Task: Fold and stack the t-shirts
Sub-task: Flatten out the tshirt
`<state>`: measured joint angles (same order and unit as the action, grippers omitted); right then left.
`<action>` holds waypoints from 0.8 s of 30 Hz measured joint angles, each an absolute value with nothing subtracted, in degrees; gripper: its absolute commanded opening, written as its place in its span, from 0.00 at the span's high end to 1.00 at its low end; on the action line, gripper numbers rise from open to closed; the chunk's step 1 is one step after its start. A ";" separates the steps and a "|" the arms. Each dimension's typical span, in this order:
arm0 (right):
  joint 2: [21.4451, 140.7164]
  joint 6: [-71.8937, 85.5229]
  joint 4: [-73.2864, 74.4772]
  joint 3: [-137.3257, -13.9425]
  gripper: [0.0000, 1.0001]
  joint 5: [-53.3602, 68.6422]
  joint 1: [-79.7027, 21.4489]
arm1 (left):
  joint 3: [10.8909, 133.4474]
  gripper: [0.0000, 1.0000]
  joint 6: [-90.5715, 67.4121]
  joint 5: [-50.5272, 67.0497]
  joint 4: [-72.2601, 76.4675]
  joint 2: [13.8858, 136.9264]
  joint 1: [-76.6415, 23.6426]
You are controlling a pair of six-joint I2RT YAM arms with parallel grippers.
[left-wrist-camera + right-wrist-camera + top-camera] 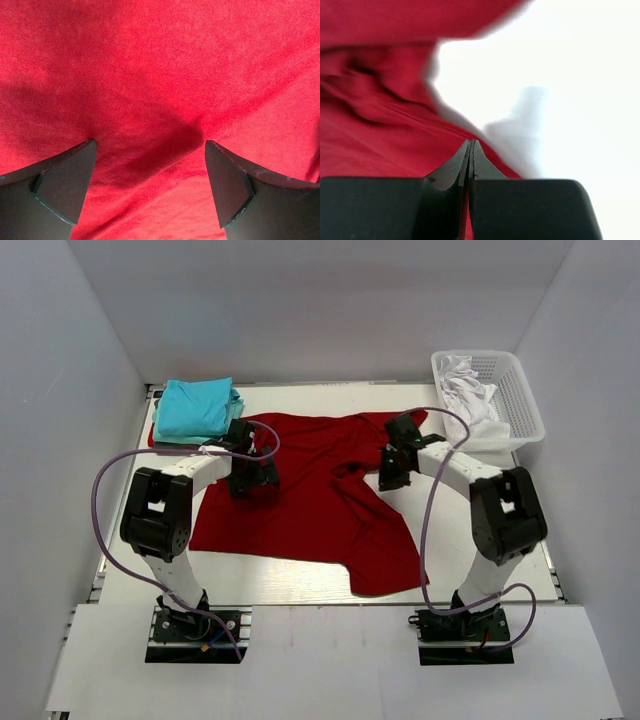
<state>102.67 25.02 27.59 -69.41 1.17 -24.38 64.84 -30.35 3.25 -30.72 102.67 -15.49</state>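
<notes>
A large dark red t-shirt (310,505) lies spread and rumpled across the middle of the table. Folded turquoise t-shirts (195,408) are stacked at the back left. My left gripper (252,478) hovers over the shirt's left part with its jaws wide open; the left wrist view (150,150) shows only red cloth between the fingers. My right gripper (392,472) is at the shirt's right edge. In the right wrist view (471,145) its jaws are shut on nothing, above the edge of the red shirt (380,135).
A white mesh basket (520,400) holding white cloth (468,390) stands at the back right. The white table (500,455) shows to the right of the shirt and along the front edge. Purple cables loop beside both arms.
</notes>
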 measured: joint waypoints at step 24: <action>103.48 20.21 19.66 -70.43 0.16 10.74 -24.73 | 64.77 0.00 -30.85 3.01 -30.57 102.67 -15.49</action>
<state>103.48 20.21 19.66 -70.43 10.74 -24.73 64.77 -30.85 3.01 -30.57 102.67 -15.49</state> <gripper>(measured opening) 0.891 0.995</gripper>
